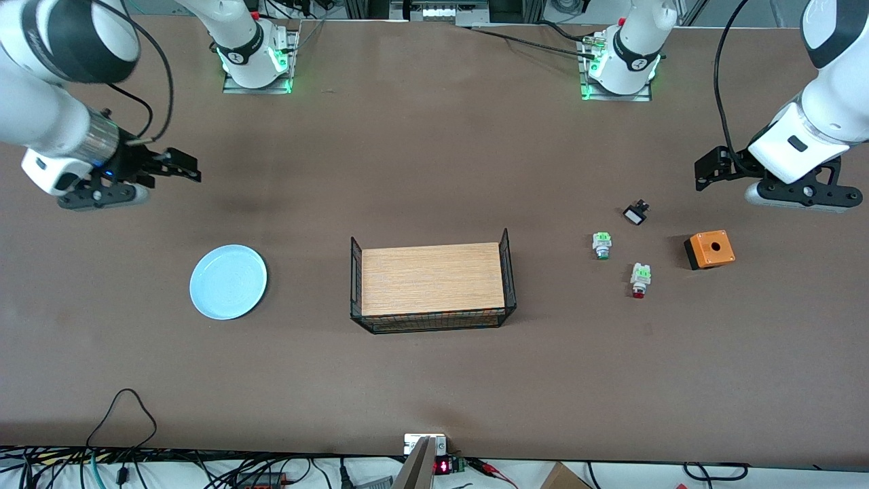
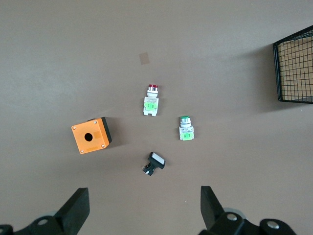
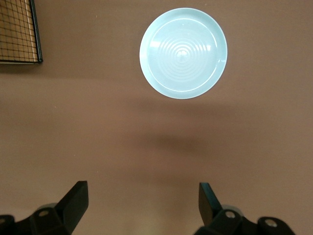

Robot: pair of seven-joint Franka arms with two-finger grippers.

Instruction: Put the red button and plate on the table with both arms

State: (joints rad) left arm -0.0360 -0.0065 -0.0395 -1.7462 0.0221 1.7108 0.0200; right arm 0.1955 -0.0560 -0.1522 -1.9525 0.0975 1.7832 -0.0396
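On the table (image 1: 434, 149), toward the right arm's end, the plate (image 1: 228, 282) lies flat, well apart from the wooden tray (image 1: 432, 279) with black wire sides that sits mid-table. Toward the left arm's end, the red button (image 1: 639, 280) lies on its side among a green-capped switch (image 1: 601, 244), a small black-and-white switch (image 1: 636, 214) and an orange box (image 1: 709, 249); it is the nearest of these to the front camera.

The right gripper (image 1: 178, 166) hovers over bare tabletop, its fingers (image 3: 76, 200) spread wide and empty, the plate ahead of them in the wrist view. The left gripper (image 1: 706, 171) hangs over the table beside the orange box, its fingers (image 2: 77, 208) likewise apart and holding nothing.

Neither object is grasped, so the task appears to be at its end. The next move likely calls for the right arm to draw back away from the plate, while the left one stays still.
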